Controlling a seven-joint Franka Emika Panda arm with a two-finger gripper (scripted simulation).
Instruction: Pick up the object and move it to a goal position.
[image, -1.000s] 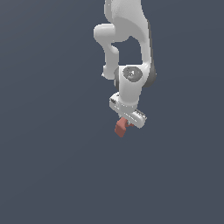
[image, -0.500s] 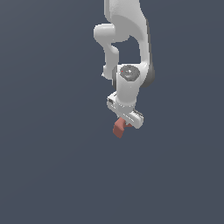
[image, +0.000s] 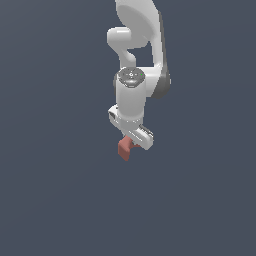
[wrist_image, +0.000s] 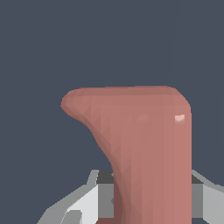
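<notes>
The object (image: 124, 148) is a small reddish-brown blocky piece with an L-like notch. It sticks out from under the white gripper (image: 131, 144) of the Panda arm, near the middle of the exterior view. The gripper is shut on it and holds it off the ground. In the wrist view the object (wrist_image: 144, 148) fills the centre, rising from between the grey-white fingers (wrist_image: 83, 203), with its short arm bent to one side. The fingertips themselves show on either side of the object.
The white arm (image: 137, 60) hangs down from the top of the exterior view. Around it there is only a plain dark blue-grey background. No goal marker shows.
The arm has turned its wrist and the gripper has shifted slightly toward the exterior view's left, still carrying the object.
</notes>
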